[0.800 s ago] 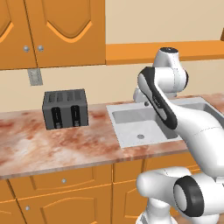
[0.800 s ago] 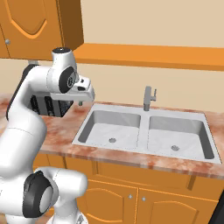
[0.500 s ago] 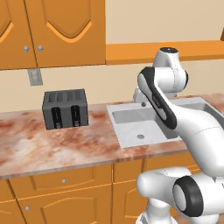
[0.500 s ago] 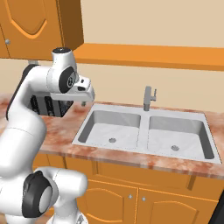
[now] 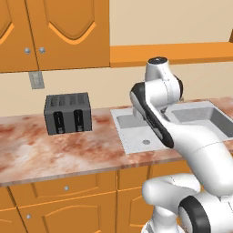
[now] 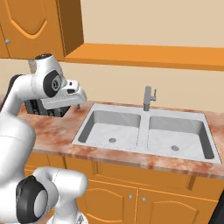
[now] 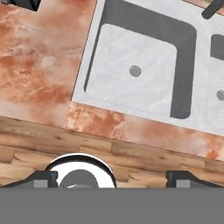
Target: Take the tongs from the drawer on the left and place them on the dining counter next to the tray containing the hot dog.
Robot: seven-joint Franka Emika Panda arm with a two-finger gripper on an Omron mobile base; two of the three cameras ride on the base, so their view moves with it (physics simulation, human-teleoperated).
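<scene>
Above the counter (image 5: 68, 152) edge by the sink (image 6: 144, 131), the end effector (image 7: 111, 177) hangs with tips wide apart, holding nothing. Tongs aren't visible; presumably shut inside a drawer (image 5: 63, 187) under the counter left of the sink. I'd expect them light, stiff and slippery, best pinched across both arms near mid-length. Left base view alone shows the toaster (image 5: 68, 113) whole; right base view shows the faucet (image 6: 149, 97).

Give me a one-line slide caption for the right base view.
White arm raised beside a double-basin sink set in a marble-patterned counter, faucet behind.
</scene>
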